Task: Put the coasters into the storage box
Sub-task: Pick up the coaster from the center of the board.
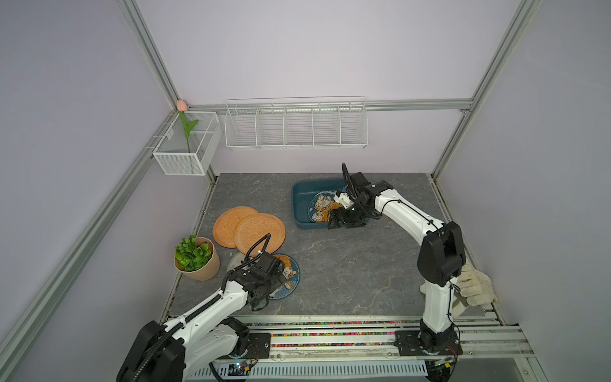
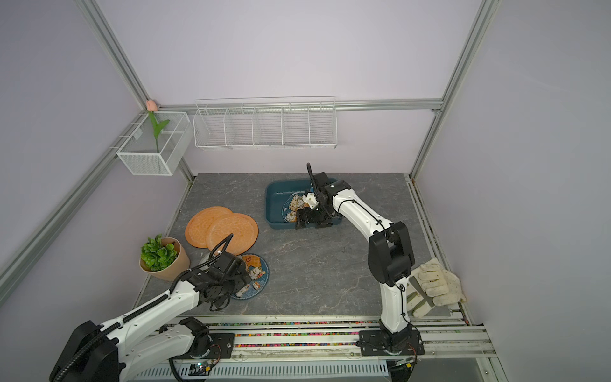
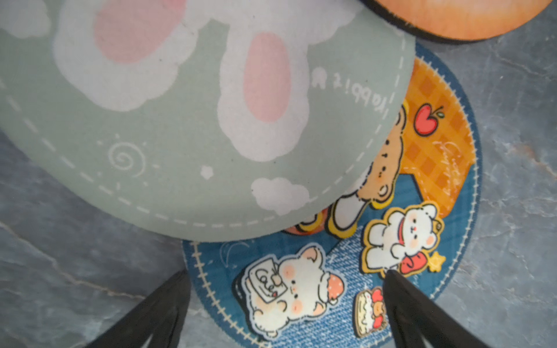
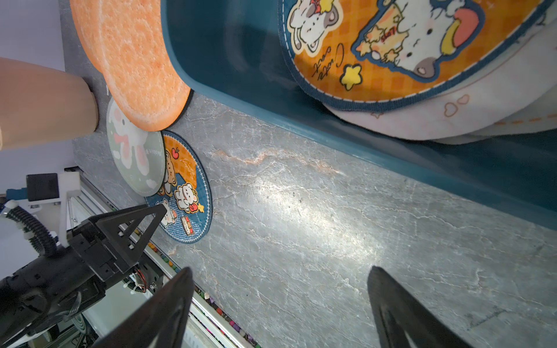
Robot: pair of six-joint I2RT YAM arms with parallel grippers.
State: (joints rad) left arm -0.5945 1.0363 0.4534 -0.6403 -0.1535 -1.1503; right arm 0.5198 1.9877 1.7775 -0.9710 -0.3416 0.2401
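The teal storage box (image 1: 299,201) (image 2: 272,205) stands at the back of the table and holds a stack of coasters. The top one is a blue and orange cartoon coaster (image 1: 319,205) (image 4: 391,45), with cream ones (image 4: 452,117) under it. My right gripper (image 1: 340,225) (image 4: 280,271) hangs open and empty over the box's near wall. Two orange coasters (image 1: 231,226) (image 2: 233,233) overlap at the left. A pale green rabbit coaster (image 3: 180,135) lies partly over a blue cartoon coaster (image 3: 331,286) (image 1: 291,274). My left gripper (image 3: 286,274) is open just above the blue one.
A potted plant (image 1: 195,258) stands close to the left arm, beside the green coaster. White work gloves (image 1: 472,284) lie at the table's right edge behind the right arm. Wire baskets (image 1: 296,125) hang on the back wall. A rail (image 1: 330,330) runs along the front.
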